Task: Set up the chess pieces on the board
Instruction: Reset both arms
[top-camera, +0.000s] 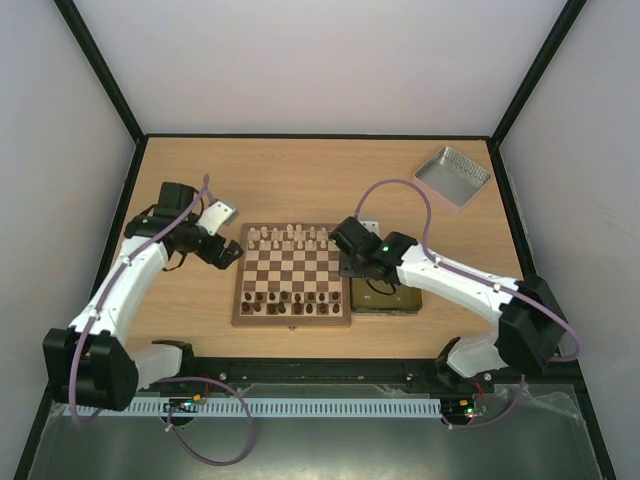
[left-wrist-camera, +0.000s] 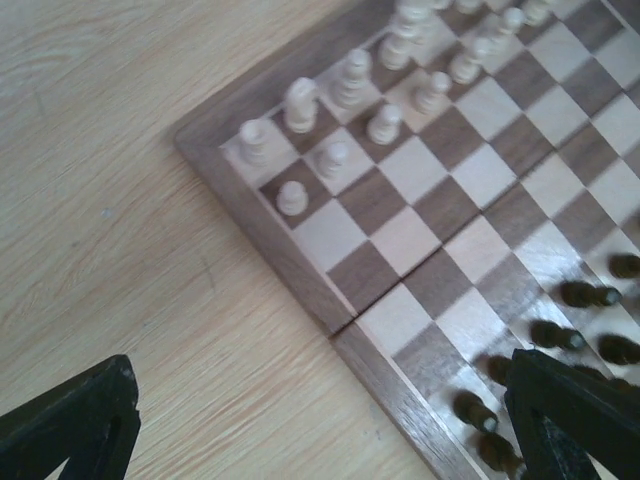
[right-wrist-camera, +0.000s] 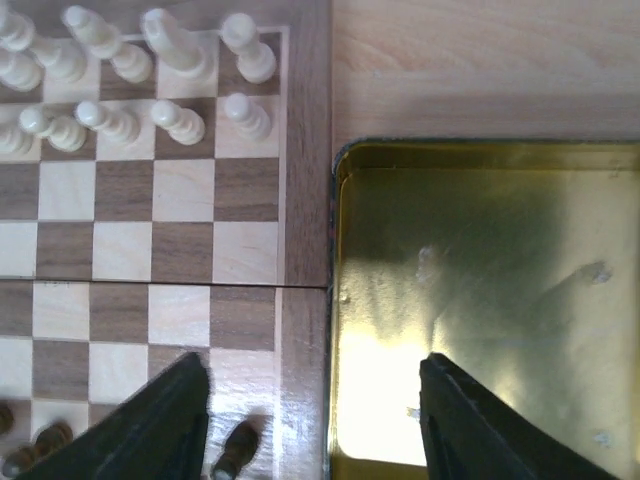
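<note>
As judged from overhead, looks close to done: shows the board (top-camera: 292, 275) carrying cream chess pieces (top-camera: 290, 238) in two rows along its far edge and dark chess pieces (top-camera: 290, 300) in two rows along its near edge, with bare squares between. Shows the yellow tin (right-wrist-camera: 480, 260) right against the board's right border, its floor bare where visible, so probably nothing more to fetch from it. Places the silver lid (top-camera: 452, 175) well beyond the board's far right corner. Has the left gripper (left-wrist-camera: 320, 440) hanging at the board's left border, fingers (left-wrist-camera: 70, 425) spread wide, holding nothing. Has the right gripper (right-wrist-camera: 315, 420) straddling the board's right border and the tin's wall, about half open and empty. Cannot confirm from these views a full sixteen per side, nor correct order in the back rows: too small and too blurred. Leaves, at most, a check for upright standing among the dark pieces near the board's near left corner, then retreat of both arms.
</note>
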